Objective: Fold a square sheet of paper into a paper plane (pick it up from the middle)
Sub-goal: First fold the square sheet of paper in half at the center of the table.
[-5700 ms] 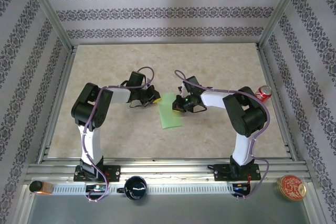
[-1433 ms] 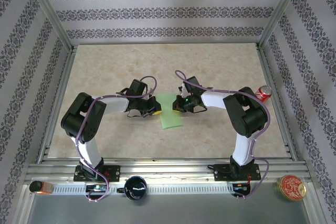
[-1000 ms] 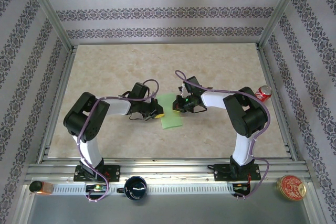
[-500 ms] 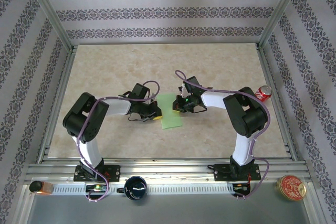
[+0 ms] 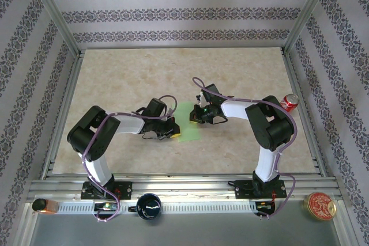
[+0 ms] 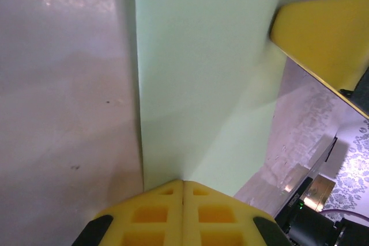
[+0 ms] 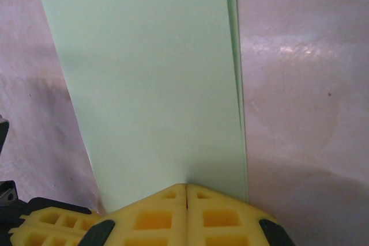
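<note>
The square sheet of paper (image 5: 186,129), light green, lies folded into a narrow rectangle on the table between my two arms. My left gripper (image 5: 171,133) is shut, and its yellow tips rest on the paper's left edge near the front end (image 6: 183,181). My right gripper (image 5: 196,118) is also shut, with its tips pressed down on the paper's right side (image 7: 186,185). Two layers show along the paper's long edge (image 7: 235,84). In the left wrist view the paper (image 6: 202,73) runs ahead to the right gripper's yellow finger (image 6: 328,44).
A red can (image 5: 289,101) stands at the table's right edge, beside the right arm. On the front rail sit a black mug (image 5: 149,205), a round tin (image 5: 320,205) and a small orange object (image 5: 43,204). Metal frame posts border the table.
My left gripper has slid toward the near end of the paper along its left edge, staying shut. The right arm has not moved.
</note>
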